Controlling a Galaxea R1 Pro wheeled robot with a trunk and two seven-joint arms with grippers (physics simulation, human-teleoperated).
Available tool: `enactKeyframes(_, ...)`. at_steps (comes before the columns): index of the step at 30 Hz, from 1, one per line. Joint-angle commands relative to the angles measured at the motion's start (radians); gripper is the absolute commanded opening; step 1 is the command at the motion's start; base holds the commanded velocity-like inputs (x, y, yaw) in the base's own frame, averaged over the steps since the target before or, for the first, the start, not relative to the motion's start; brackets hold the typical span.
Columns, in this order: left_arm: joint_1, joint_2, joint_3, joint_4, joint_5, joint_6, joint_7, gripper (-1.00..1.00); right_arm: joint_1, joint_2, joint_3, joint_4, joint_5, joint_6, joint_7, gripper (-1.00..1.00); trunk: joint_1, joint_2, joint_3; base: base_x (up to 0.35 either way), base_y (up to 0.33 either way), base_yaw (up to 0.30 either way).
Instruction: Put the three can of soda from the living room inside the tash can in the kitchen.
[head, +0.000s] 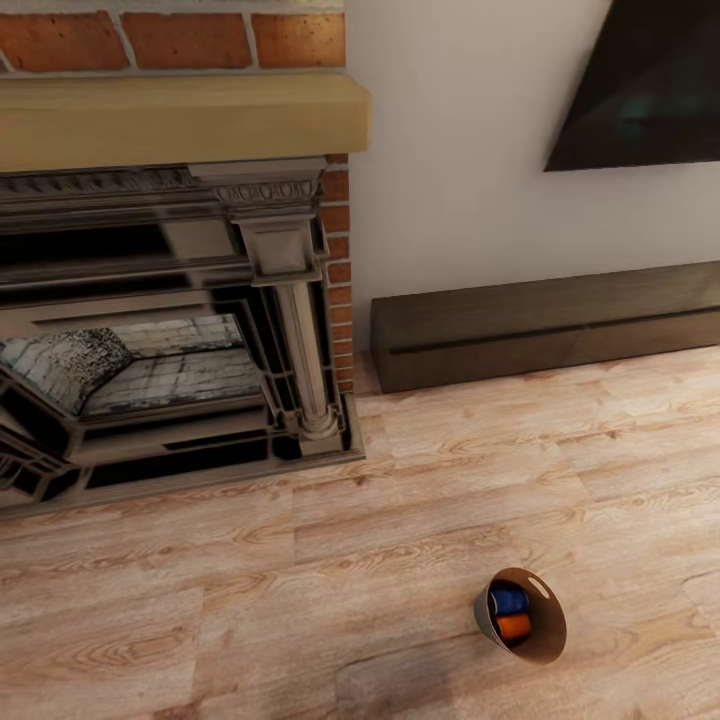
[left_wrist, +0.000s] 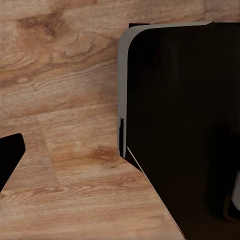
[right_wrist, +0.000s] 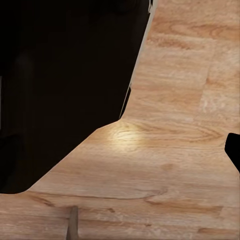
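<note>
The tash can (head: 545, 625), a small round grey bin with a coppery-brown inside, stands on the light wood floor at the lower right of the head view. Inside it lie two cans of soda, a dark blue one (head: 508, 599) and an orange one (head: 513, 627) side by side. In the left wrist view one dark fingertip (left_wrist: 9, 156) sits at the picture's edge over bare floor, with nothing held. The right wrist view likewise has one dark fingertip (right_wrist: 233, 150) at its edge over floor, holding nothing.
A brick fireplace (head: 170, 300) with a wooden mantel fills the left. A long dark low cabinet (head: 545, 325) runs along the white wall under a wall TV (head: 640, 85). My dark base (left_wrist: 185, 130) stands close beside both arms (right_wrist: 65, 85). Open wood floor surrounds the bin.
</note>
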Motion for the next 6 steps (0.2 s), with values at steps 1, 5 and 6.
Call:
enactKeyframes(1, 0.0, 0.0, 0.0, 0.0, 0.0, 0.0, 0.0, 1.0, 0.0, 0.0, 0.0, 0.0, 0.0, 0.0, 0.0, 1.0, 0.0, 0.0, 0.0, 0.0, 0.0, 0.0)
enactKeyframes(5, 0.0, 0.0, 0.0, 0.0, 0.0, 0.0, 0.0, 1.0, 0.0, 0.0, 0.0, 0.0, 0.0, 0.0, 0.0, 1.0, 0.0, 0.0, 0.0, 0.0, 0.0, 0.0)
enactKeyframes(6, 0.0, 0.0, 0.0, 0.0, 0.001, 0.0, 0.0, 1.0, 0.0, 0.0, 0.0, 0.0, 0.0, 0.0, 0.0, 1.0, 0.0, 0.0, 0.0, 0.0, 0.0, 0.0)
